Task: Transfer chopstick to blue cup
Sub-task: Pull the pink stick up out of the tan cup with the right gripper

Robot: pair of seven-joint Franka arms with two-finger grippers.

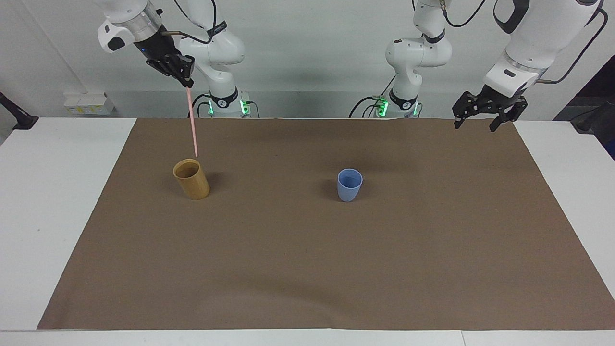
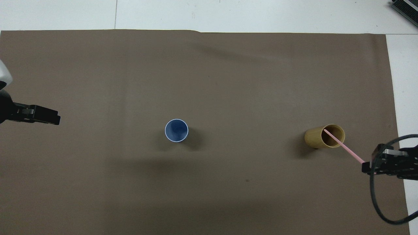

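Two cups stand on the brown mat covering the counter; one stick is in play.

Facing view, scanned across. Right hand is high above the bamboo cup, fingertips clamped together on the top end of the chopstick. The stick hangs close to vertical, slightly tilted, and its lower tip looks just clear of the bamboo cup's rim. Overhead view puts that tip over the cup's mouth.

Blue cup is upright and empty near the mat's middle, well apart from the bamboo cup, toward the left arm's end.

Left hand waits above the mat's edge at its own end, fingers apart, holding nothing.

Judgement: extraction about done; carry to the blue cup is next.

Risks:
- Grip is at the very end of a long thin stick, so it may pivot or swing in transit.
- A tilted tip could miss the narrow mouth.
- Tip striking the rim could topple the light cup.
- Released, the stick stands taller than the cup; its lean could tip the cup over.
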